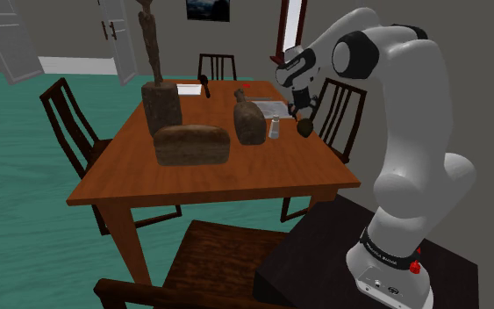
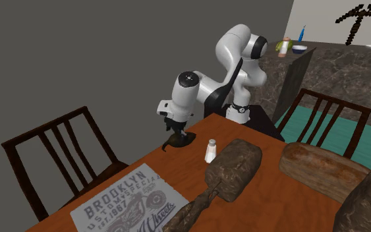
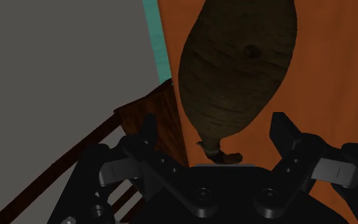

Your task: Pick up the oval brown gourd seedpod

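The oval brown gourd seedpod (image 3: 238,63) lies at the table's edge with its thin stem toward my hand; it is a dark lump (image 1: 305,128) by the table's right edge in the shoulder view and sits (image 2: 179,139) beside the left chair in the second exterior view. My black gripper (image 3: 217,124) hangs just above it, open, its fingers (image 3: 149,130) spread wider than the pod's narrow end and not touching it. The hand (image 1: 304,114) points down over the pod, and from the other side (image 2: 175,127) it stands right on top of the pod.
On the wooden table (image 1: 236,171) stand a small white shaker (image 1: 274,129), a brown jug (image 1: 249,118), a bread-like loaf (image 1: 192,145), a tall dark sculpture (image 1: 160,88) and a printed mat (image 2: 128,204). A chair (image 1: 337,110) stands right beside the pod.
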You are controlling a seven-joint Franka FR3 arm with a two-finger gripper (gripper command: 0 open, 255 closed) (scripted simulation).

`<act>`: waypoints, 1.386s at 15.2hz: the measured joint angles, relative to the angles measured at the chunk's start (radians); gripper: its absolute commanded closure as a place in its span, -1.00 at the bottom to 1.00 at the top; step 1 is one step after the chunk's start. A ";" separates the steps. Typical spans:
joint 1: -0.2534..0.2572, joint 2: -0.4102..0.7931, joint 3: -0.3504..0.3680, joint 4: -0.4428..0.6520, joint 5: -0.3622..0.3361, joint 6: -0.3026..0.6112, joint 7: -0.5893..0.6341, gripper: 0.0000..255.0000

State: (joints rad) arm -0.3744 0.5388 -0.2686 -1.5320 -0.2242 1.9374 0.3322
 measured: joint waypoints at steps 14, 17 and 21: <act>-0.002 0.024 0.002 -0.024 0.000 0.048 0.014 1.00; -0.001 0.017 0.001 -0.021 0.000 0.036 0.011 1.00; 0.001 -0.002 0.000 -0.001 0.000 -0.001 0.002 1.00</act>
State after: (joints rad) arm -0.3730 0.5368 -0.2687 -1.5331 -0.2246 1.9361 0.3341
